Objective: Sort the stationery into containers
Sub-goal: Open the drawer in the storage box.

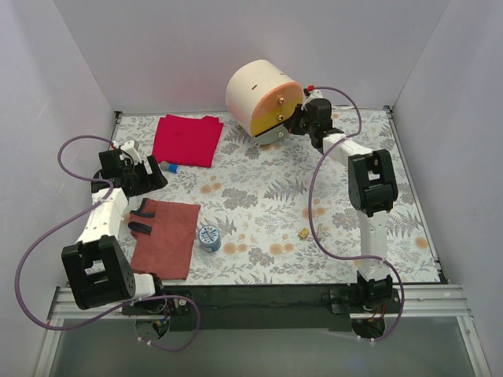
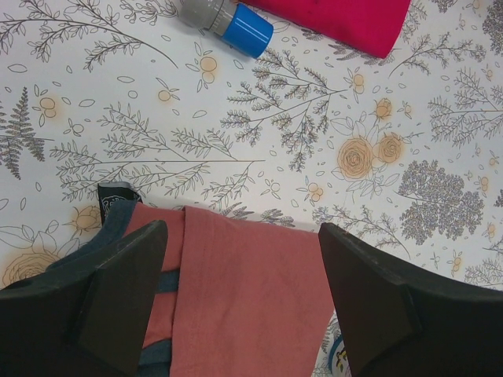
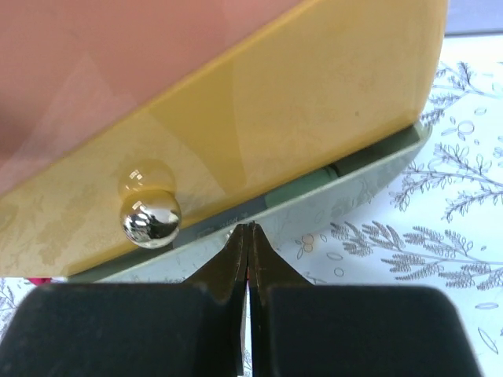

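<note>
Right hand [image 3: 247,229] is closed tight, tips pressed together, nosing in at the top edge of the olive drawer [image 3: 346,200], just under the yellow drawer [image 3: 299,102] and beside its shiny knob [image 3: 149,218]. Have those tips nipped the olive drawer's own knob? No, they are shut too tight to hold it.

The job looks like drawing that bottom drawer out. Best to pull straight along its run, and slowly, because the cream cabinet [image 1: 251,86] seems to sit free on the surface [image 1: 259,196] and could slide along with it.

A thin dark-green slit shows above the olive front, so it seems barely cracked, and a bit of its inside shows, with something green in it. The orange drawer [image 3: 118,63] and the yellow one look flush, contents unseen.

Left hand [image 2: 242,228] hangs wide open above the rust cloth [image 2: 251,306], holding nothing. Out on the surface lie the blue-and-white jar [image 1: 209,237] near left, a tan block [image 1: 302,233] near right, and a small blue-capped bottle [image 2: 247,30] beside the red cloth [image 1: 187,140].
</note>
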{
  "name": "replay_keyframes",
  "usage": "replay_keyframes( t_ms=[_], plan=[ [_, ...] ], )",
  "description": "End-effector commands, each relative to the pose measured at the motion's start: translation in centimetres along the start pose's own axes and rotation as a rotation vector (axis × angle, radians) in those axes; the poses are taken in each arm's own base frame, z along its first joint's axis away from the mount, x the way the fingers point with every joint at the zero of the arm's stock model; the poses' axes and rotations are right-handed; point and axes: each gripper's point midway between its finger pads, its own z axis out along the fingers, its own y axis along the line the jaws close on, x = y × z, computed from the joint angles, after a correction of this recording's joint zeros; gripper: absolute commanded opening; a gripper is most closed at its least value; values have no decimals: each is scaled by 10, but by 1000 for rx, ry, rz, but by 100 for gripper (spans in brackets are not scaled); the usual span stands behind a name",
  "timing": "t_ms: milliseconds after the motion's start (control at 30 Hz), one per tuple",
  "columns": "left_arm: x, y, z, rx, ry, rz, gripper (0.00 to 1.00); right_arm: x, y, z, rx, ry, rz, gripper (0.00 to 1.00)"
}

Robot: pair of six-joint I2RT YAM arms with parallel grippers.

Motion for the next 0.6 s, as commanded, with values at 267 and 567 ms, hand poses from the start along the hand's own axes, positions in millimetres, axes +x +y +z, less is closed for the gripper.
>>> replay_keyframes(
  t_ms=[267, 567],
  plan=[
    [-4, -5, -7, 20, -27, -9, 78, -40, 36, -67, -95, -111, -205, 71],
    [-1, -4, -6, 15, -26, -9, 78, -61, 36, -39, -112, -166, -255, 66]
  ],
)
